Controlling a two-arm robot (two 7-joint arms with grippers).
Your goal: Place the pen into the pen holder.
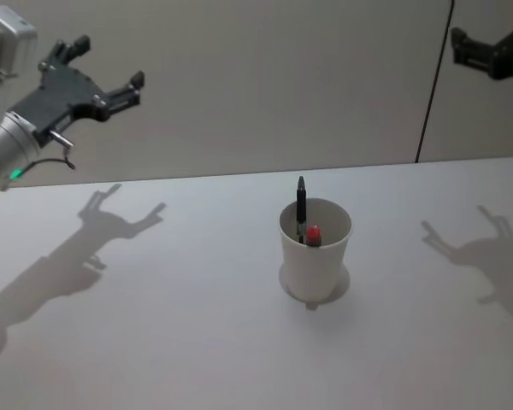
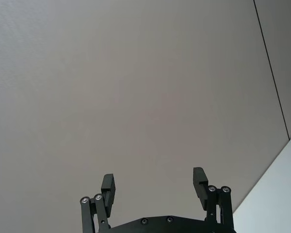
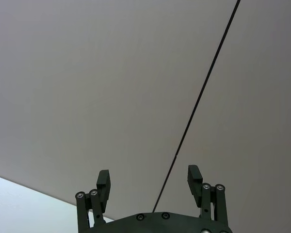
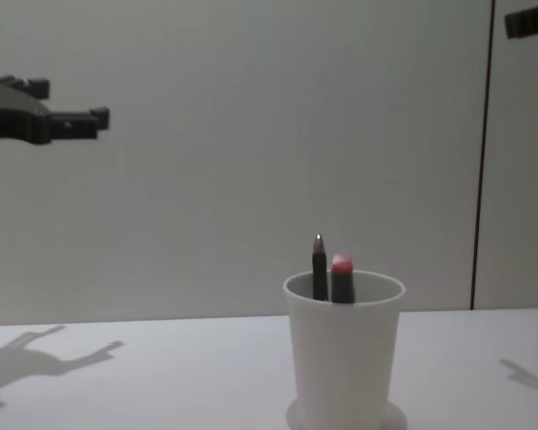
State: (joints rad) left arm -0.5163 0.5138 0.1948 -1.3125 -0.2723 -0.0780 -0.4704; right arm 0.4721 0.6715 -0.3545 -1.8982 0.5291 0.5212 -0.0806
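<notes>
Nearest to you on the tabletop (image 1: pixel 154 325) stands the pen holder (image 1: pixel 315 256), a plain white paper cup, upright and a little right of the middle. Look inside it: a dark pen (image 1: pixel 301 209) stands with its tip poking above the rim, leaning against the far-left wall, and beside it sits a second item with a red cap (image 1: pixel 314 232); you cannot tell from these views whether that is another pen or a marker. In the chest view the pen (image 4: pixel 319 267) and the red cap (image 4: pixel 342 265) both rise just over the rolled rim of the cup (image 4: pixel 343 358), which keeps them upright because it is nearly as tall as they are.

Your left end effector (image 1: pixel 104 70) hangs high at the far left, well apart from the cup, with its fingers spread and nothing between them; the left wrist view confirms the gap, the left end effector (image 2: pixel 155 187) facing only bare wall. Your right end effector (image 1: pixel 463 44) sits high at the far right edge, also well away, and the right wrist view shows the right end effector (image 3: pixel 149 182) spread and empty.

Judging by this layout, the pen is already in place and both arms are held clear so nothing can knock the light cup over. Little seems left for you to do.
</notes>
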